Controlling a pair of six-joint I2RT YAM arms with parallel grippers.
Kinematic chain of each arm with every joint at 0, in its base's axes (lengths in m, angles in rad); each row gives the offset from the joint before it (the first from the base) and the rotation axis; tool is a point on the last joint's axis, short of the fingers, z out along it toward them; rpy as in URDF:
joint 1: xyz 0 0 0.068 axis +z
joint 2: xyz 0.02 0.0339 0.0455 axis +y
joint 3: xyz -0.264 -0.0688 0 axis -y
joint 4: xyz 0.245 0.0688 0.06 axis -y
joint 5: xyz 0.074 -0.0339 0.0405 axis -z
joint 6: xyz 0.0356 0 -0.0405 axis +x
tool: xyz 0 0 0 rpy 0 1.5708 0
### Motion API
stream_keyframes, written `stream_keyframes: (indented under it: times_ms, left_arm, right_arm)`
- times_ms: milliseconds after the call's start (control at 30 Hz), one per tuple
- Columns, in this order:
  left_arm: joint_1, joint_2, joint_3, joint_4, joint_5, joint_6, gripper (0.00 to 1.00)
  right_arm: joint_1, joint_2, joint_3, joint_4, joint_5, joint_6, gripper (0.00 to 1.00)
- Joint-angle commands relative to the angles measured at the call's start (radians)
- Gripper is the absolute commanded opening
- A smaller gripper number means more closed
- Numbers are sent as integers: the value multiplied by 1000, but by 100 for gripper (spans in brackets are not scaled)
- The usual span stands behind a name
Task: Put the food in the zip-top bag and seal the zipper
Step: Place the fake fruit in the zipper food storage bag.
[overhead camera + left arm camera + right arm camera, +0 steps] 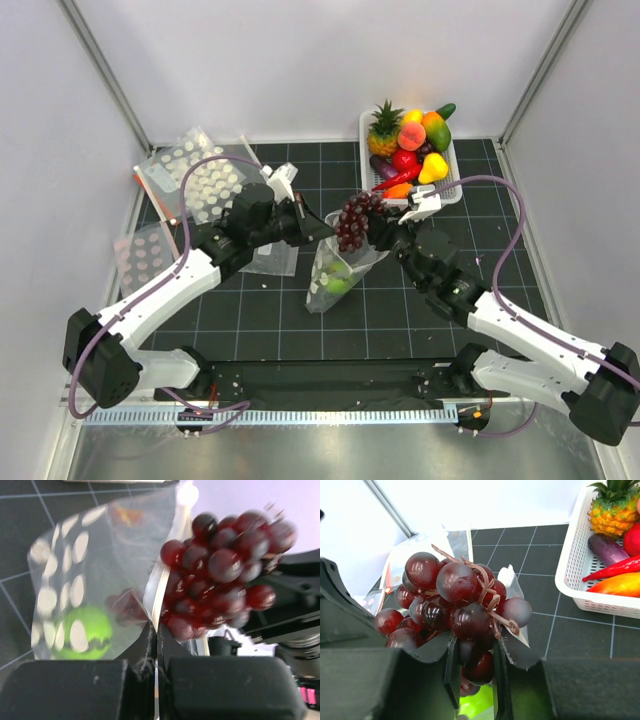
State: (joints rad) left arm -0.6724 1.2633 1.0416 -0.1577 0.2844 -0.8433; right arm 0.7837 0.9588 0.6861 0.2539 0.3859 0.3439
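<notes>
The zip-top bag [335, 268], clear with white dots, stands at the table's middle with a green round fruit [338, 281] inside. My left gripper [322, 228] is shut on the bag's white zipper strip [161, 582] and holds the mouth up. My right gripper [372, 228] is shut on a bunch of dark purple grapes [355, 220] right at the bag's mouth. In the left wrist view the grapes [220, 570] hang beside the strip and the green fruit [85, 634] shows through the bag [80, 580]. In the right wrist view the grapes [452, 602] sit between my fingers.
A white basket [452, 190] at the back right holds a pineapple, red, orange, yellow and purple toy food. Larger dotted clear sheets [195, 170] lie at the back left, another at the left [140, 255]. A plain clear bag [272, 258] lies beside the left arm.
</notes>
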Motion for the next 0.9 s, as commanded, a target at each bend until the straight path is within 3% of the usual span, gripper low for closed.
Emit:
stream_keyframes:
  times_ms: [0,333,867]
  left_arm:
    - [25,-16,51,66,38,-56,0]
    - [89,-1,55,92,67,-36,0]
    - [108,-53,58,-17,-76,52,0]
  right_arm:
    - [5,-38,-14,73,25,-5,8]
    - [41,87,59,-50,-111,-85,7]
    - [178,192,102,-59,-12,-101,6]
